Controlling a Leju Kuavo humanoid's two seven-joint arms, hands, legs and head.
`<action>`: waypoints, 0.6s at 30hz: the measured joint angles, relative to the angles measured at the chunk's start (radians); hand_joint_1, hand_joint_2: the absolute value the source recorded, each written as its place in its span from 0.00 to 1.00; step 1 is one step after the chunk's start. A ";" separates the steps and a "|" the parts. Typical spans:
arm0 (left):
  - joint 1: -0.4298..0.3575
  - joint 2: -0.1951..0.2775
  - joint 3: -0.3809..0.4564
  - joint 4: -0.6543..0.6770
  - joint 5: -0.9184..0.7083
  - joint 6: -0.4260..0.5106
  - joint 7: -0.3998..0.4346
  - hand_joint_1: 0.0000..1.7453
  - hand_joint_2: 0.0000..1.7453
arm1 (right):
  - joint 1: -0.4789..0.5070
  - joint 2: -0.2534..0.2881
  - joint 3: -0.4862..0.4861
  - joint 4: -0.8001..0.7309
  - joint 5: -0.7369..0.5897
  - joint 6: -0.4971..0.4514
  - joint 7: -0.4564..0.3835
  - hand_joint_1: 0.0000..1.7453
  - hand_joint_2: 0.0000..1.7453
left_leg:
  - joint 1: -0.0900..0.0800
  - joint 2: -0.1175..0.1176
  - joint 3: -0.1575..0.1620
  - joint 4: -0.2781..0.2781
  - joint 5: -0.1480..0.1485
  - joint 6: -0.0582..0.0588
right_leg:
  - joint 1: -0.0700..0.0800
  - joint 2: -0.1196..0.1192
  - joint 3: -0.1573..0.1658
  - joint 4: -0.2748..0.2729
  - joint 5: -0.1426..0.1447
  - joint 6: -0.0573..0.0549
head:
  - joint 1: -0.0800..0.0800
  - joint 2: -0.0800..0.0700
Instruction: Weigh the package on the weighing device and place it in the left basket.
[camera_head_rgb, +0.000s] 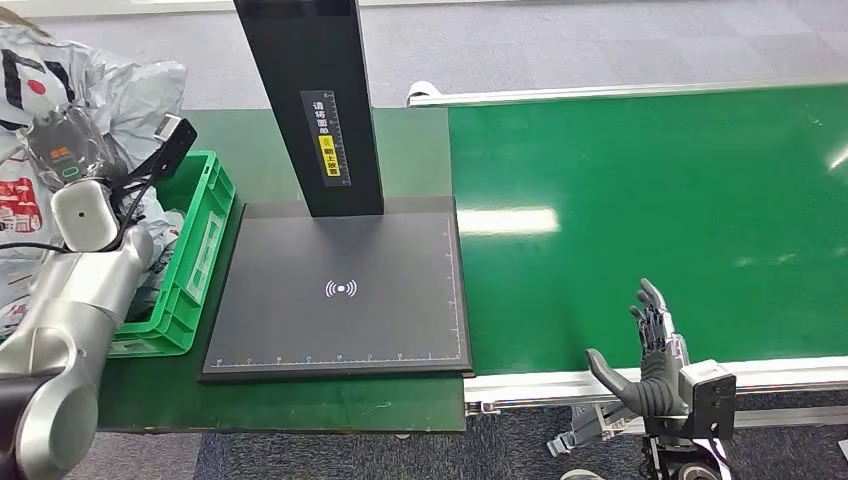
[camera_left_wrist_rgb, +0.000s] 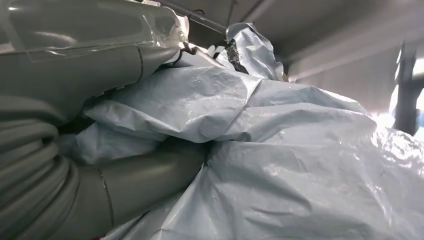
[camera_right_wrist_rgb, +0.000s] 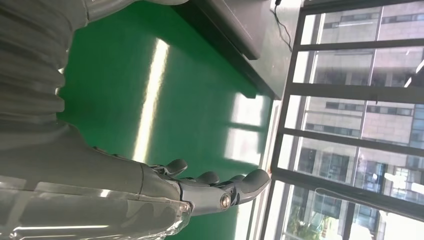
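Now package (camera_left_wrist_rgb: 280, 150) crumpled, axis unclear, over basket (camera_head_rgb: 190, 290)

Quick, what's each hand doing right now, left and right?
Left hand: in among the grey packages over the green basket; whether it grips one cannot be told.
Right hand: open, holding nothing.

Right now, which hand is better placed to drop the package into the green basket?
The left. Its arm is reaching over the green basket, and the left hand is at a grey package, though whether it grips it cannot be told. The right hand is open, holding nothing, far across at the green conveyor belt's near edge.
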 joint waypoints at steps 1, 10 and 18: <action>-0.018 0.011 -0.021 0.027 0.000 -0.054 0.023 1.00 1.00 | -0.005 -0.002 0.001 0.002 -0.002 0.000 0.000 0.00 1.00 | 0.000 0.000 0.000 0.000 0.000 0.000 | 0.000 0.000 0.000 0.000 0.000 0.000 | 0.000 0.000; -0.097 0.022 -0.194 0.179 0.000 -0.734 0.075 1.00 1.00 | -0.076 -0.008 0.026 0.067 0.028 0.017 -0.002 0.00 1.00 | -0.001 0.001 0.000 0.000 0.000 0.000 | -0.001 0.001 0.000 0.000 0.000 0.000 | 0.000 0.000; -0.077 0.001 -0.239 0.219 0.000 -0.861 0.015 0.00 0.75 | -0.139 0.002 0.044 0.131 0.056 0.022 -0.001 0.00 1.00 | -0.001 0.001 0.000 0.000 0.000 0.000 | -0.001 0.000 0.000 0.000 0.000 0.000 | 0.000 0.000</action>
